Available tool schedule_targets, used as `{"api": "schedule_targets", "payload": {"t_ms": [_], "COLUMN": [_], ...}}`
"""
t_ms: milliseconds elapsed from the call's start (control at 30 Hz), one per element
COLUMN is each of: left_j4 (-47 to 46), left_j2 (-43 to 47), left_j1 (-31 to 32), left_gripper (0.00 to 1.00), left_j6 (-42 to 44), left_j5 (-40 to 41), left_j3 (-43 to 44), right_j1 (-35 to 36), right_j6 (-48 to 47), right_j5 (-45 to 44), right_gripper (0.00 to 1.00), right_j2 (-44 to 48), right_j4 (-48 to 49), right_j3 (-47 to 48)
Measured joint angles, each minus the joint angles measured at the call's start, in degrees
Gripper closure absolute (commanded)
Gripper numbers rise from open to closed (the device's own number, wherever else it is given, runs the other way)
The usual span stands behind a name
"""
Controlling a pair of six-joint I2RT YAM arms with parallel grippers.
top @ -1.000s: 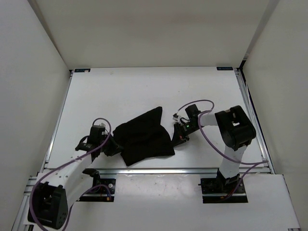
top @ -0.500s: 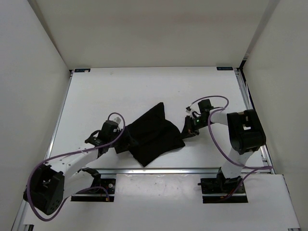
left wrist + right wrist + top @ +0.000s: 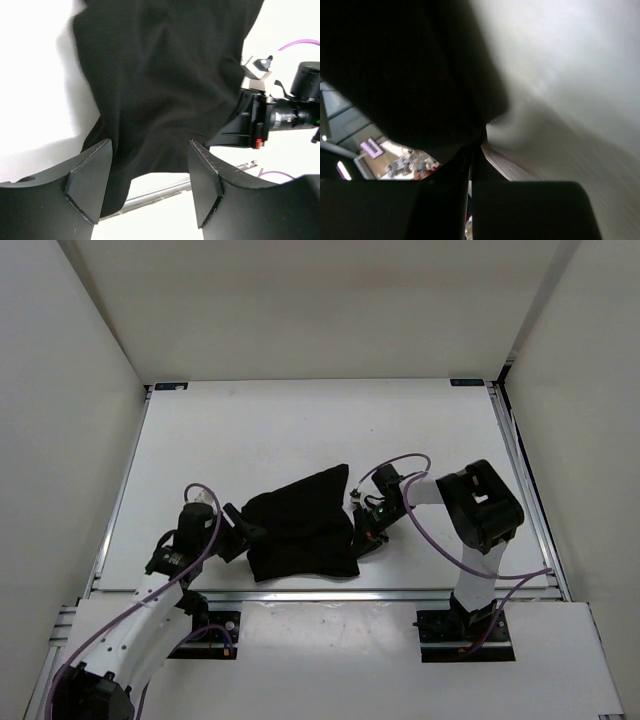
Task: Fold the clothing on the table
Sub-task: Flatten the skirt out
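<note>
Top external view: the clothing (image 3: 300, 530) lies crumpled into a rough black rectangle on the near middle of the white table (image 3: 300, 430), its near edge close to the silver rail (image 3: 330, 593), and it sits between the two arms. The left gripper (image 3: 245, 532) is at the garment's left edge. In the left wrist view its jaws stand wide apart and hold nothing, with the black fabric spread beyond and between the two fingers (image 3: 90, 180). The right gripper (image 3: 358, 530) is at the garment's right edge. In the right wrist view its fingers (image 3: 465, 170) are pressed together, and the dark cloth runs right down to their tips, so it appears pinched on the hem. The two small black marks at the far corners of the table (image 3: 170, 386) are too small to read. A small red tab (image 3: 258, 144) on the right arm's wrist is likewise illegible. A purple cable (image 3: 300, 44) loops above that wrist.
</note>
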State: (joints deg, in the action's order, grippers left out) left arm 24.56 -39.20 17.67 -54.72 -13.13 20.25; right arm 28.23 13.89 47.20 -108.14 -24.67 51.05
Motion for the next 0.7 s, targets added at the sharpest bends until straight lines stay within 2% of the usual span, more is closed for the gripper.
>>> {"api": "schedule_targets", "payload": {"t_ms": [100, 300, 500, 600, 700], "left_j4": [3.23, 10.23, 12.87, 12.74, 10.21], "left_j2": [3.43, 4.81, 9.68, 11.89, 13.25], "left_j1": [-0.68, -0.59, -1.07, -0.48, 0.79], "left_gripper": [0.3, 0.29, 0.32, 0.38, 0.52], "left_j6": [-0.04, 0.24, -0.72, -2.62, -5.25], "left_j5": [0.7, 2.86, 1.75, 0.57, -1.25], "left_j3": [-2.05, -5.27, -7.58, -9.03, -11.45], "right_j1": [0.59, -0.81, -0.85, -0.85, -0.85], "right_j6": [0.37, 0.63, 0.48, 0.46, 0.33], "right_j5": [1.29, 2.12, 2.27, 2.27, 2.25], "right_gripper": [1.0, 1.0, 1.0, 1.0, 1.0], "right_j2": [-0.9, -1.53, -1.75, -1.75, -1.81], "right_j4": [-0.13, -0.26, -0.5, -0.5, -0.79], "right_j3": [0.63, 1.44, 1.68, 1.68, 1.86]}}
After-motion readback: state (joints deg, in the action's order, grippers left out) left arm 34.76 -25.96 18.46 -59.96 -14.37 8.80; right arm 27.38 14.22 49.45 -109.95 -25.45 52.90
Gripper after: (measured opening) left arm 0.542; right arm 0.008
